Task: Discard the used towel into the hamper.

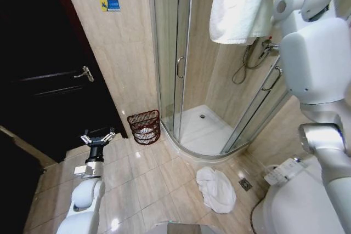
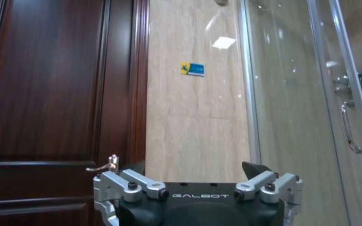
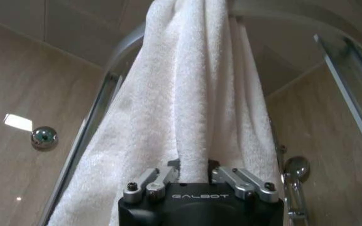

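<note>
A white towel hangs from the top of the shower enclosure, over the glass. My right arm is raised beside it. In the right wrist view my right gripper is closing on a bunched fold of the towel. The hamper, a dark red-brown wire basket, stands on the floor against the tiled wall, beside the shower door. My left gripper hovers low, left of the hamper and apart from it. Its fingers are spread open with nothing between them.
A second white towel lies crumpled on the floor tiles in front of the shower tray. A dark wooden door with a lever handle is on the left. The toilet sits at the lower right, near a floor drain.
</note>
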Robot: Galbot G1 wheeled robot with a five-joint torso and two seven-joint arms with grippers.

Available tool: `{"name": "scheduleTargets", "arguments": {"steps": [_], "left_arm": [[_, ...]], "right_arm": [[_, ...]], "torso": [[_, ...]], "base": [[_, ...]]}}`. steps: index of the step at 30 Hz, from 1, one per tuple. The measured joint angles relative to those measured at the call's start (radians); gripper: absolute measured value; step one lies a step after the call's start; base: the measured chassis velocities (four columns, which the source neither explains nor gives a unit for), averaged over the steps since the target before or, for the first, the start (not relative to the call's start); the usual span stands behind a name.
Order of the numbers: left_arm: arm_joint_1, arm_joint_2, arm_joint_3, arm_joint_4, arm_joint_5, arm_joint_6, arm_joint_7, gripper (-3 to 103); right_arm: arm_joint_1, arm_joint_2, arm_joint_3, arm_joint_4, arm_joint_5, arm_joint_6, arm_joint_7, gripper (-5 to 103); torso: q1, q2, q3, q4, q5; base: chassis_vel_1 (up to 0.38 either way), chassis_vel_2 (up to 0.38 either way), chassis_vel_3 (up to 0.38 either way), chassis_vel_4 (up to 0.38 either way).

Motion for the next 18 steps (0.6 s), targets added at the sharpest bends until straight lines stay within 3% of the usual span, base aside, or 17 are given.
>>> {"name": "scheduleTargets", "arguments": {"steps": [2,7,18], "left_arm": [[0.0,0.0,0.0,0.0,0.0,-0.001,0.0,100],[0.007,0.003,0.003,0.003,0.002,-0.011,0.0,100],[0.016,0.002,0.003,0.004,0.003,-0.022,0.0,100]], "right_arm": [[0.0,0.0,0.0,-0.001,0.001,0.0,0.0,14],[-0.005,-0.009,-0.001,0.002,0.003,0.002,0.0,6],[-0.037,-0.033,-0.013,0.048,0.021,0.002,0.008,6]], "torso": [[0.0,0.0,0.0,0.0,0.0],[0.0,0.0,0.0,-0.0001,0.0],[0.0,0.0,0.0,-0.0001,0.0]], "base": [[0.0,0.0,0.0,0.0],[0.0,0.0,0.0,0.0],[0.0,0.0,0.0,0.0]]}}
